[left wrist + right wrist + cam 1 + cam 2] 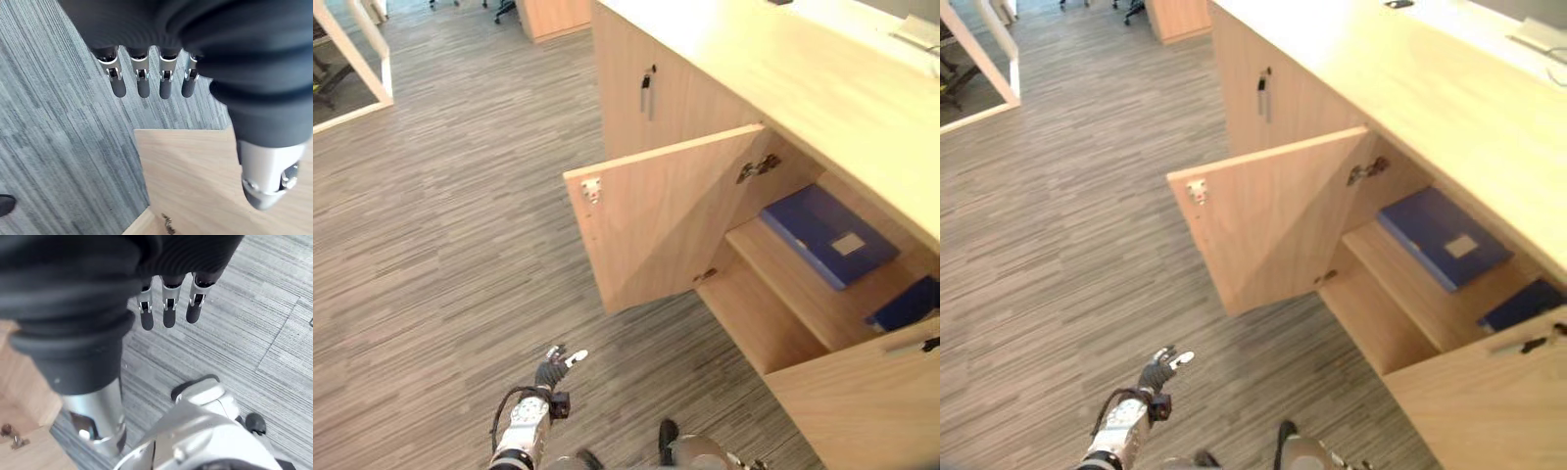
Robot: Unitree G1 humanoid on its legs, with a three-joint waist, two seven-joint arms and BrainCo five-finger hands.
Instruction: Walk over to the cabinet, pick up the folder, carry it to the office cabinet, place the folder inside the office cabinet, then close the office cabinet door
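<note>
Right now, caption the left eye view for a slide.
Blue folder lies inside the open cabinet; left hand open, empty.

Right of the open cabinet door, a dark blue object on the shelf lies mostly hidden behind a second door, itself cut off at the edge. On the countertop beyond the open cabinet door, a pale flat thing is cropped, unnameable.

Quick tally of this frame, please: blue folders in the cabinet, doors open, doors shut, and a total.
Blue flat folders: 2, one partly hidden
Open light-wood cabinet doors: 1
Shut light-wood cabinet doors with dark handles: 2
Total: 5
</note>
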